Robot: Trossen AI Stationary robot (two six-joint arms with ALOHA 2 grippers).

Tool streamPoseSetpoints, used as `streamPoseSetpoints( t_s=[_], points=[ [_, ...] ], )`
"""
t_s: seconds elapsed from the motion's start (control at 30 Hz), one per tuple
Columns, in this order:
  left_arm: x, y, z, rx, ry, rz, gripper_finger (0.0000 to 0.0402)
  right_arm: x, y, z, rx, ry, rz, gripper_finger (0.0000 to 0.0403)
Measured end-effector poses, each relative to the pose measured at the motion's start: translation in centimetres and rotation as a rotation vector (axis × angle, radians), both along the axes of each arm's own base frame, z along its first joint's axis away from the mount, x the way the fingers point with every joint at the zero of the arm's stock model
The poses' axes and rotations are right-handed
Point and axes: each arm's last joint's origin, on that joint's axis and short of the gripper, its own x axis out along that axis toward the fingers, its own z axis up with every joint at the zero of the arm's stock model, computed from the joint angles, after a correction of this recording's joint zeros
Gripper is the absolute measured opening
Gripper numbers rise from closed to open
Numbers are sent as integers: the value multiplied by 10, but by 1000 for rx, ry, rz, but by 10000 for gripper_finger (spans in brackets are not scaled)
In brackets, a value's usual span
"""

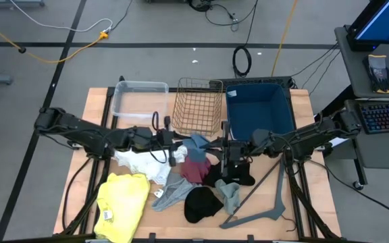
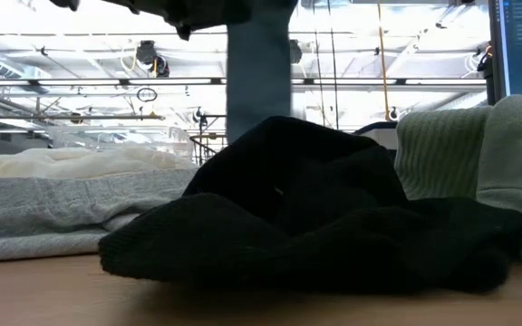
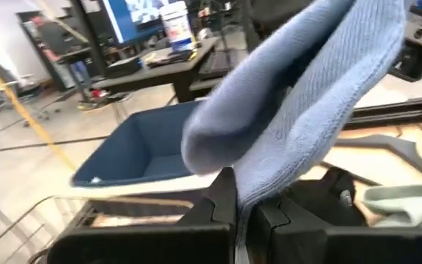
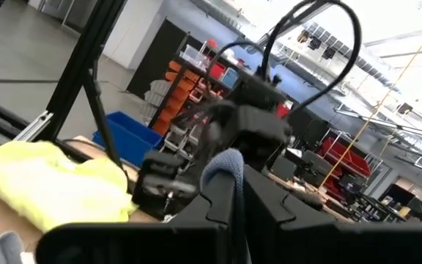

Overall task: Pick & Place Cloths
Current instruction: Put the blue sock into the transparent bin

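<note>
- Nearest the table's front edge lay the yellow cloth (image 1: 122,204), spread flat at the left front corner, with the black cloth (image 1: 201,204) near the middle front and the grey plastic hanger (image 1: 262,202) to its right.
- Seen level across the tabletop, the black cloth (image 2: 306,213) filled the foreground as a crumpled mound, a grey cloth (image 2: 62,204) lay flat behind it on one side, and a pale green-grey piece (image 2: 488,163) rose on the other.
- Between the yellow and black cloths lay the grey cloth (image 1: 174,191), touching the white cloth (image 1: 142,164) behind it; the maroon cloth (image 1: 196,169) sat just beside both.
- At mid-table the left gripper (image 1: 179,145) was pinched shut on the blue cloth (image 1: 196,143), which hung above the maroon cloth.
- From the left wrist, the blue cloth (image 3: 299,110) rose out of the closed fingers (image 3: 222,209) and draped to one side.
- Just right of it, the right gripper (image 1: 227,150) hovered over a second dark piece (image 1: 235,175), its fingers closed together; from the right wrist a fold of blue fabric (image 4: 222,170) showed just beyond the fingertips, and whether it was gripped could not be told.
- Along the far edge stood a clear plastic tub (image 1: 139,101), a wire basket (image 1: 198,106) and a blue bin (image 1: 260,110), side by side from left to right.
</note>
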Motion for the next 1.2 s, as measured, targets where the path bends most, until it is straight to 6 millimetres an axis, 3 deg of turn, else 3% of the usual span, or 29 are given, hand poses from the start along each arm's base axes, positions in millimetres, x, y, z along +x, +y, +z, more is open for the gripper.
streamPoseSetpoints(
  t_s=[0.17, 0.6, 0.93, 1.2],
  points=[
    [-20, -1, 19, 53, -26, 92, 2, 1, 1, -6, -10, 65, -18, 34],
    [-62, 9, 59, 193, -124, 346, 1, -2, 5, -25, -44, 256, -263, 136],
    [-95, 43, 85, 277, -151, 661, 0, -6, 15, -32, -79, 325, -258, 141],
    [-110, 77, 90, 312, -136, 861, 0, -7, 18, -32, -80, 325, -247, 144]
  ],
)
